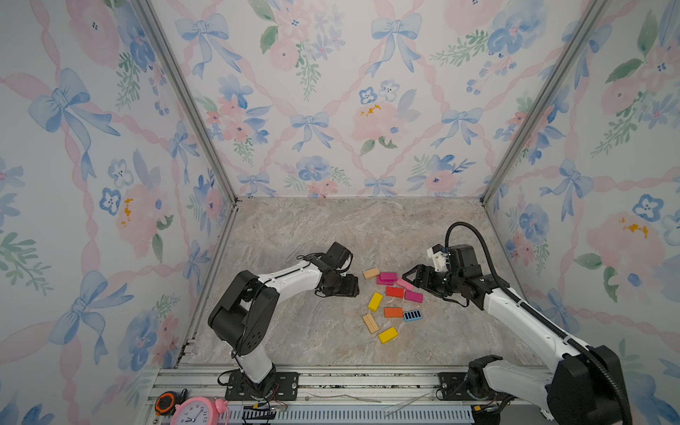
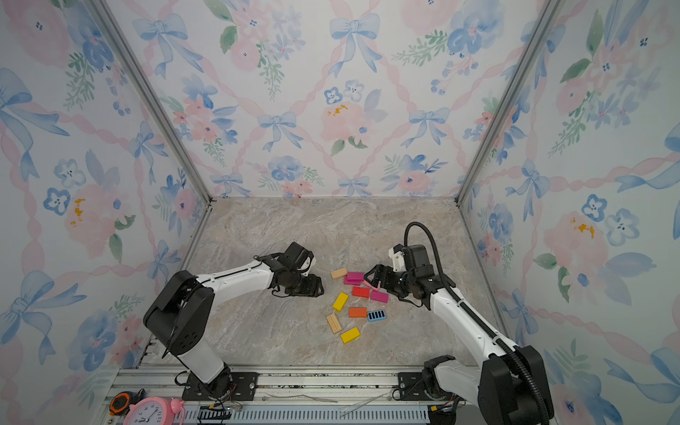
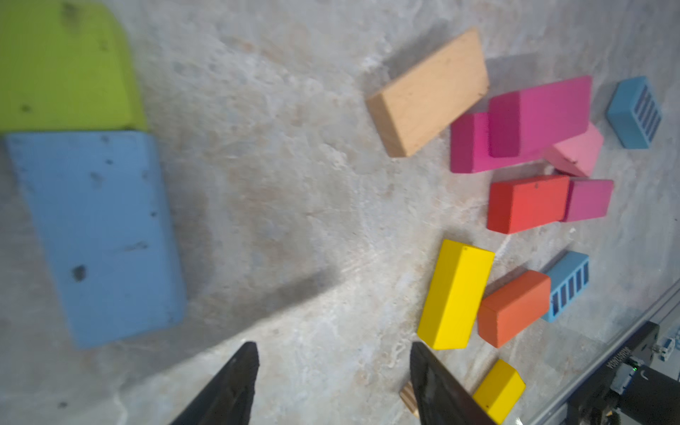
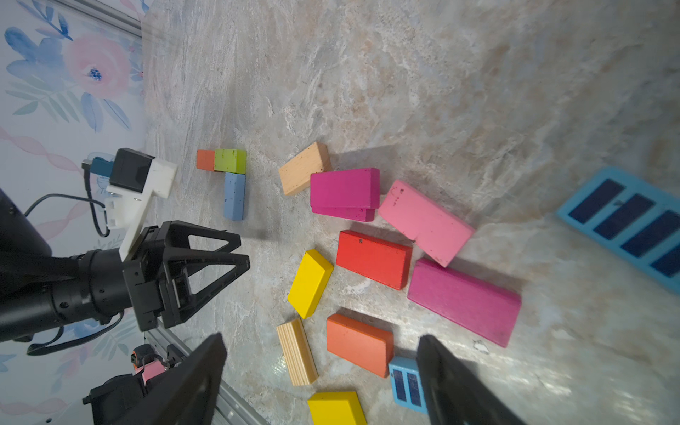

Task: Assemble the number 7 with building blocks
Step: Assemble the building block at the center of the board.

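Note:
An orange block [image 4: 205, 160], a green block [image 4: 230, 160] and a light blue block [image 4: 234, 197] lie joined in an L; my left arm hides them in both top views. Just beside them my left gripper [image 3: 333, 346] hangs open and empty, also in the right wrist view [image 4: 244, 252]. The loose building blocks lie to its right: tan [image 1: 371, 273], stacked magenta [image 1: 388, 276], pink [image 1: 404, 284], red [image 1: 395, 292], yellow [image 1: 375, 301], orange [image 1: 393, 312], striped blue [image 1: 412, 315], lined wood [image 1: 370, 323]. My right gripper [image 4: 322, 336] is open and empty above the pile [image 1: 412, 276].
A second striped blue block [image 4: 625, 220] lies beyond the pink one, under my right gripper. The flowered walls close in the marble floor [image 1: 312, 239] on three sides. A metal rail [image 1: 331, 382] runs along the front, with a pink clock [image 1: 195, 412] and a tape measure [image 1: 165, 403].

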You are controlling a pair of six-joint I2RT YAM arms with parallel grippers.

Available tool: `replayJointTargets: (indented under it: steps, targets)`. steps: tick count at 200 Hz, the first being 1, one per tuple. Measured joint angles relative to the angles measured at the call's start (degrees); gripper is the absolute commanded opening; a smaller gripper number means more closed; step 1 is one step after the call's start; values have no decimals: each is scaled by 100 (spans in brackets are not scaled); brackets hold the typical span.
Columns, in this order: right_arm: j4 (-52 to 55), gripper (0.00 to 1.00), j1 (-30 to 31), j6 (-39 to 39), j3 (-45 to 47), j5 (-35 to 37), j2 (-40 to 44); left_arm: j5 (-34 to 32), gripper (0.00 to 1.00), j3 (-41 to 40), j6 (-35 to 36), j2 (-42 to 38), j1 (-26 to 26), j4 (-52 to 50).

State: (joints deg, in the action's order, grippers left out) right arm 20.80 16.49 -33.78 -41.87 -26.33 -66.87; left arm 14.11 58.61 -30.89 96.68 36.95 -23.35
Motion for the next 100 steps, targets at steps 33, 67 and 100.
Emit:
replayJointTargets:
  steps: [33, 67, 100]
  targets:
    - [116, 84, -269, 59, 0, -28, 146, -197, 68, 588, 197, 31, 461, -234]
    - [304, 84, -638, 151, 0, -74, 527, -437, 67, 1123, 444, 455, 796, -424]
    - [442, 84, -848, 195, 4, -175, 787, -739, 67, 1519, 636, 1073, 1143, -719]
